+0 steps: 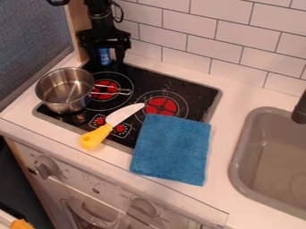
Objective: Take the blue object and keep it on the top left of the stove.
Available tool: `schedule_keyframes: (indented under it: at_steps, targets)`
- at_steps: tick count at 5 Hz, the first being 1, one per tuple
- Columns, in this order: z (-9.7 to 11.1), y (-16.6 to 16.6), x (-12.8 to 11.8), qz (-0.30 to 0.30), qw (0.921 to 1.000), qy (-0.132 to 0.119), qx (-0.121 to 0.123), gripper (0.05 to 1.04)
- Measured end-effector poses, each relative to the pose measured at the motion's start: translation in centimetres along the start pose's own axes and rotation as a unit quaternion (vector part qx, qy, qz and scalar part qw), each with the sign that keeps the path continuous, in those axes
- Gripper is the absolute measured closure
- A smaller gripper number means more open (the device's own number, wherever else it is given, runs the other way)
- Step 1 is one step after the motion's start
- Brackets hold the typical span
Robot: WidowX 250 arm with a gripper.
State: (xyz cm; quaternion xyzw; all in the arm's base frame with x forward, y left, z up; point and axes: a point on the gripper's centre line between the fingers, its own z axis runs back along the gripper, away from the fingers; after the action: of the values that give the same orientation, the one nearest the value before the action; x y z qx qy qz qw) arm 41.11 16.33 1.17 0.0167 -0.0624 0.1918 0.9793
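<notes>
Camera view showed the gripper (106, 61) with fingers apart, the small blue object (104, 57) between them at the top left of the stove (194, 91); release seemed in hand, the next move calling for a straight lift clear.

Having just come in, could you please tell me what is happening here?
A robot arm has its tool around a small blue object at the top left of the stove; whether it grips it is unclear. A saucepan stands at left; a knife and blue cloth lie partly on the stove.
</notes>
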Motion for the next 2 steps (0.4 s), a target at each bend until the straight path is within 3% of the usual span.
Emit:
schedule_keyframes:
  at_steps: [2]
  targets:
    - [0.24, -1.09, -0.45, -0.007, 0.9999, 0.010, -0.010, 0.083]
